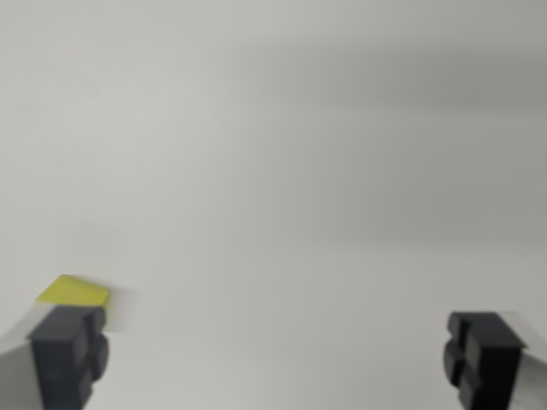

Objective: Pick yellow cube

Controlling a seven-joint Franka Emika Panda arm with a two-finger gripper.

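Jaws wide apart, gripper [278, 354] holding nothing.
Your yellow cube [74, 292] peeks out just behind the wrist view's left finger [68, 354].

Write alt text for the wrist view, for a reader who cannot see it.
A yellow cube peeks out just behind the finger at the wrist view's left, outside the open gripper rather than between its fingers. The other dark finger stands far off at the right, and a bare, pale grey surface fills the rest of the slightly blurred picture.
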